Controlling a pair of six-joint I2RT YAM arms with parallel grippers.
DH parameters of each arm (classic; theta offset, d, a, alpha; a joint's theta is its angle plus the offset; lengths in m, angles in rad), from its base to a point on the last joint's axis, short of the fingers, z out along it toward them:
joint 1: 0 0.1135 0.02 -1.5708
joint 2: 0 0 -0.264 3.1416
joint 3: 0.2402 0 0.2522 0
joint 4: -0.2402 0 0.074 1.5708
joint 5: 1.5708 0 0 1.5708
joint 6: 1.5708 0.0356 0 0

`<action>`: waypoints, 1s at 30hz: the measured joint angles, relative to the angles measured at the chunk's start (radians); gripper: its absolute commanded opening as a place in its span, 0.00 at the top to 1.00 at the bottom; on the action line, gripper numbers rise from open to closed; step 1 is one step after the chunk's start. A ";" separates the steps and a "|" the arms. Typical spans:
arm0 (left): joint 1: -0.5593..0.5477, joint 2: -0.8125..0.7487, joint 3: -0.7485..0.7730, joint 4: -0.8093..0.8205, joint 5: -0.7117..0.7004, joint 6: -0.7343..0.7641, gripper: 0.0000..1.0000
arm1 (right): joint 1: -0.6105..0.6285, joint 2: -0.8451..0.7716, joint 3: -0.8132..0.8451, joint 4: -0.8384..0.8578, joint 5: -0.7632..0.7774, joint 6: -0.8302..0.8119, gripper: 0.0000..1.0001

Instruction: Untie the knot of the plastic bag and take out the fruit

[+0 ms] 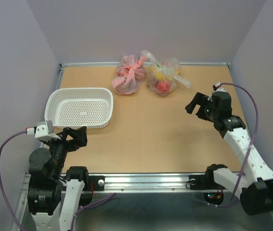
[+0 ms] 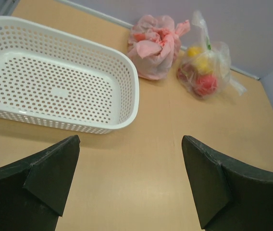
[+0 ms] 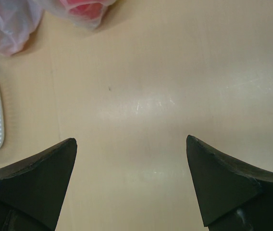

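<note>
In the top view the table (image 1: pixel 151 144) is closed in by walls on the left, top and right, with a metal rail along its lower edge. The middle and the right of the board lie bare, giving us wide room between the arms and the bags.

The left arm sits folded low at the lower left. The left gripper (image 2: pixel 129 140) points toward the upper right, just below the near wall of the white basket (image 1: pixel 79 124), fingers spread wide and holding nothing. The right arm reaches up from the lower right. The right gripper (image 3: pixel 130 139) hangs at the right centre over bare board, turned leftward, fingers likewise wide apart and holding nothing.

We count two bags, one basket and two arms. The plastic bag (image 1: pixel 170 83) lies at the upper centre, close to the far edge, well apart from both grippers. It lies just beside the pink bag (image 1: pixel 128 77) on its left. The knot (image 1: pixel 158 65) is tied, with loose clear ears sticking out. Of the fruit (image 1: pixel 163 87) we make out one red round piece and some yellow through the plastic; the rest we cannot count.
</note>
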 measured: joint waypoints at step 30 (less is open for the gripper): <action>0.000 0.041 -0.062 -0.179 0.095 -0.035 0.02 | 0.141 1.276 0.885 0.421 0.124 0.007 0.95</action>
